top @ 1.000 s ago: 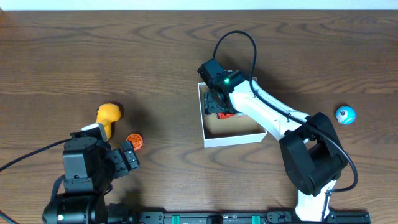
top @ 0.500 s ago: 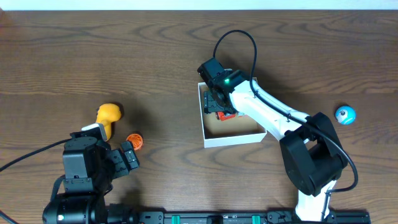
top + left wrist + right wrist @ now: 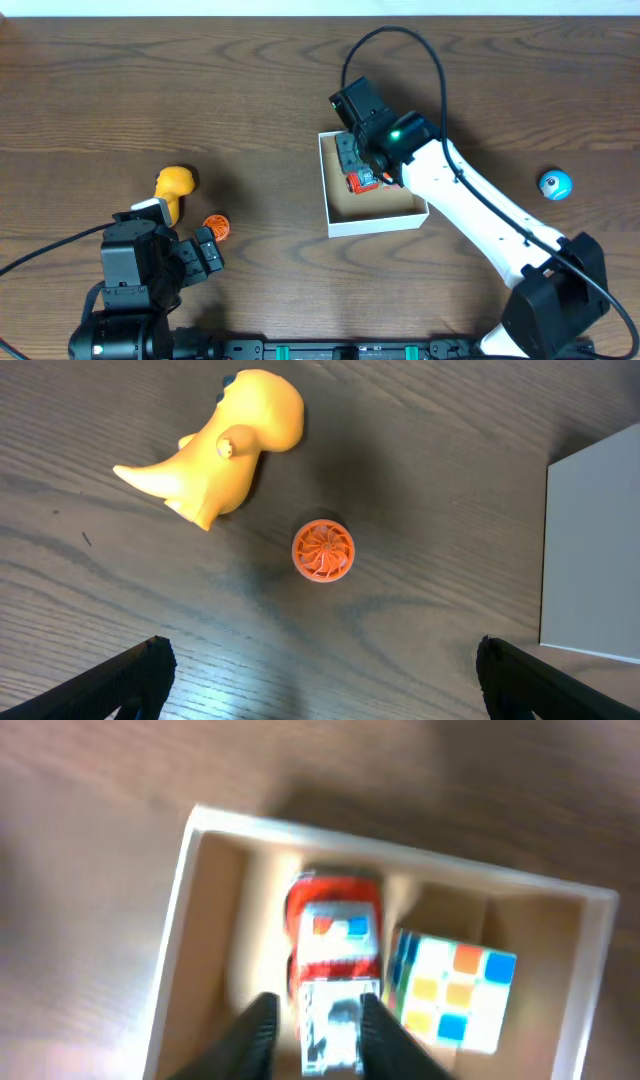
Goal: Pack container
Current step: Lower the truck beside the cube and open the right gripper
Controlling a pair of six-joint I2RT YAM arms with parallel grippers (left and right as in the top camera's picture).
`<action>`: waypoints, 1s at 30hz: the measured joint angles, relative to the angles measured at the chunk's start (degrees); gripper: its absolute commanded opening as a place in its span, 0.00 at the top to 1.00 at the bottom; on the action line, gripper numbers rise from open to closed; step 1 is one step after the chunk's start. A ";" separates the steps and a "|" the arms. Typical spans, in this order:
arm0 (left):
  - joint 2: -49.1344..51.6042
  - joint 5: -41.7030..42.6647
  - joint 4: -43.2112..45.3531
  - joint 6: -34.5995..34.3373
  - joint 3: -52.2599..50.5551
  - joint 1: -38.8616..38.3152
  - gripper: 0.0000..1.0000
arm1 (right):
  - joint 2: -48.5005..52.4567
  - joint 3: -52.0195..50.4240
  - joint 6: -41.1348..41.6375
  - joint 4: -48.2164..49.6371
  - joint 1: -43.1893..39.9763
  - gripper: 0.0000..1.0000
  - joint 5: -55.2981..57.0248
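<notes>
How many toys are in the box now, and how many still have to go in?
Two are packed: the red car and the colourful cube sit inside the container. The right gripper is closing above the car, holding nothing; the left gripper is open. Three toys wait on the table: the yellow dinosaur, the orange disc and the blue ball.

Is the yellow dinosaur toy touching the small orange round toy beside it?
Apart. The left wrist view shows a strip of bare wooden table between the yellow dinosaur toy and the orange round toy.
</notes>
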 measured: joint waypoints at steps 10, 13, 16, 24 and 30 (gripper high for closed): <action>0.00 -0.02 0.00 0.00 0.00 0.00 0.02 | 1.64 0.00 -7.43 -6.95 0.76 0.82 -5.20; 0.00 -0.02 0.00 0.00 0.00 0.00 0.02 | 3.10 0.00 -8.85 -6.21 0.76 0.83 -6.93; 0.00 -0.02 0.00 0.00 0.00 0.00 0.02 | 5.05 0.00 -10.14 -4.96 0.76 0.83 -8.59; 0.00 -0.02 0.00 0.00 0.00 0.00 0.02 | 9.62 0.00 -12.74 -1.09 0.76 0.83 -11.47; 0.00 -0.02 0.00 -0.04 0.00 0.00 0.02 | 12.79 0.00 -13.18 3.19 0.76 0.80 -11.91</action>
